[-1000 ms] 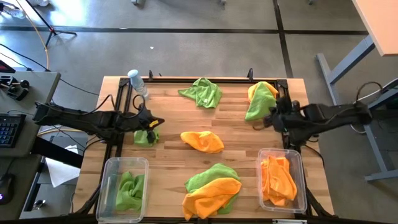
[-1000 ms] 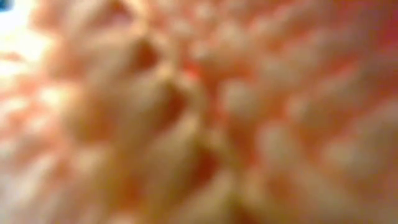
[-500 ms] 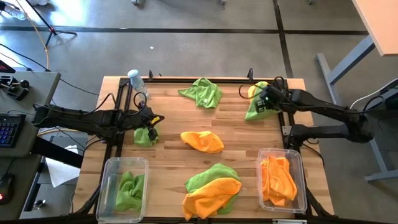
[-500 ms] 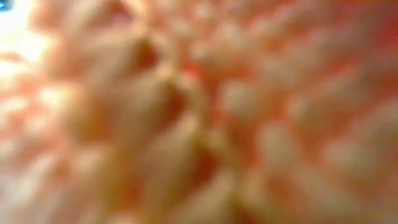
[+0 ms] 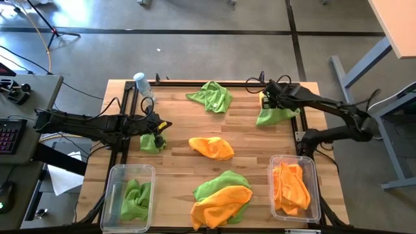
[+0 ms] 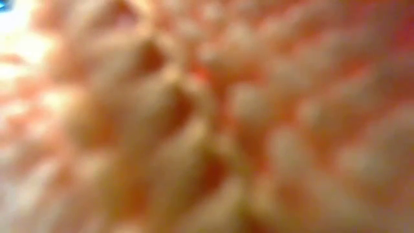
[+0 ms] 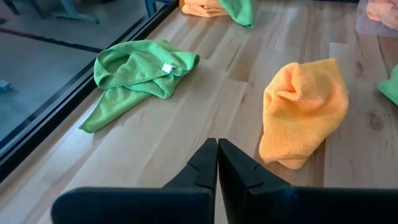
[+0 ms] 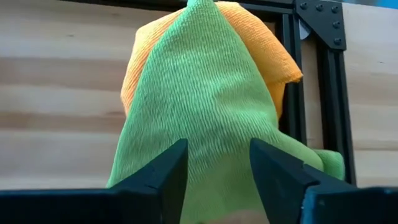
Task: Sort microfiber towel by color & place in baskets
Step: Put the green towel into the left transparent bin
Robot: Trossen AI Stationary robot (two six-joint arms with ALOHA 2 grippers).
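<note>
My right gripper [image 5: 265, 99] [image 8: 217, 149] is open over a lime green towel [image 8: 211, 112] that lies draped on an orange one [image 8: 261, 43] at the table's far right corner. Its fingers stand on either side of the green cloth's ridge. My left gripper [image 5: 161, 127] [image 7: 217, 146] is shut with nothing in it, above the table's left part, beside a small green towel [image 5: 152, 142]. The left basket [image 5: 114, 195] holds a green towel. The right basket [image 5: 316, 195] holds orange ones. An orange cloth fills the low view. My right gripper comes at the green towel [image 8: 214, 162] from above, its open fingers straddling the raised fold. I cannot tell whether they touch the cloth. The towel lies slack on the orange one and on the table.
Loose towels lie on the wood: a green one [image 5: 211, 96] at the far middle, an orange one [image 5: 211, 147] in the centre, and a green and orange heap [image 5: 221, 198] near the front. A clear water bottle [image 5: 143, 84] stands at the far left. Black frame rails border the table.
My right gripper has moved down and a little toward the table's far edge and has come over the green-on-orange pile. The towels have stayed where they were.
</note>
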